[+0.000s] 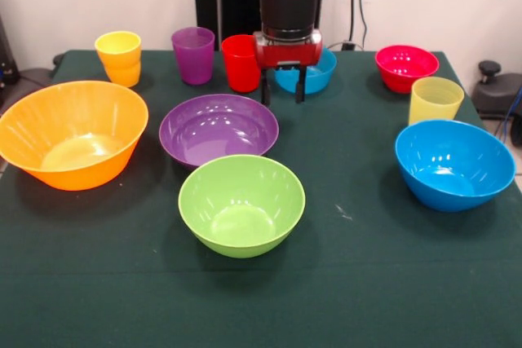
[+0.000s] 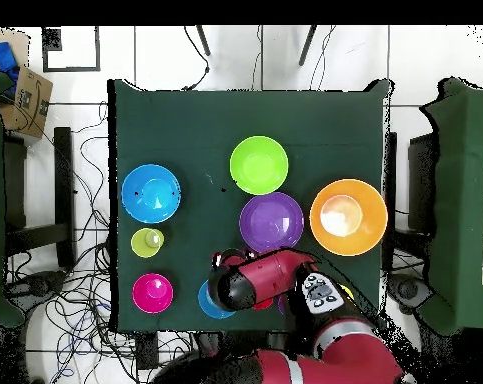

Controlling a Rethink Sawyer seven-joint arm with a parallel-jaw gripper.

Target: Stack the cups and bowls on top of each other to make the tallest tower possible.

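Note:
Four large bowls stand on the green table (image 1: 383,283), all upright: orange (image 1: 73,132), purple (image 1: 218,128), green (image 1: 241,201) and blue (image 1: 454,160). No tower shows. At the far side stand the orange-yellow cup (image 1: 119,57), purple cup (image 1: 193,55), red cup (image 1: 241,63), small translucent blue bowl (image 1: 318,77), small red-pink bowl (image 1: 405,65) and pale yellow cup (image 1: 435,99). My gripper (image 1: 282,95) is open and empty, pointing down between the red cup and the small blue bowl. In the overhead view the arm (image 2: 275,280) hides three cups and part of the small blue bowl (image 2: 205,302).
In the overhead view the green bowl (image 2: 259,165) and purple bowl (image 2: 271,222) stand near the table's middle, the blue bowl by its left edge and the orange bowl by its right edge. Cables lie on the floor around the table. A cardboard box (image 2: 25,90) sits off the table's corner.

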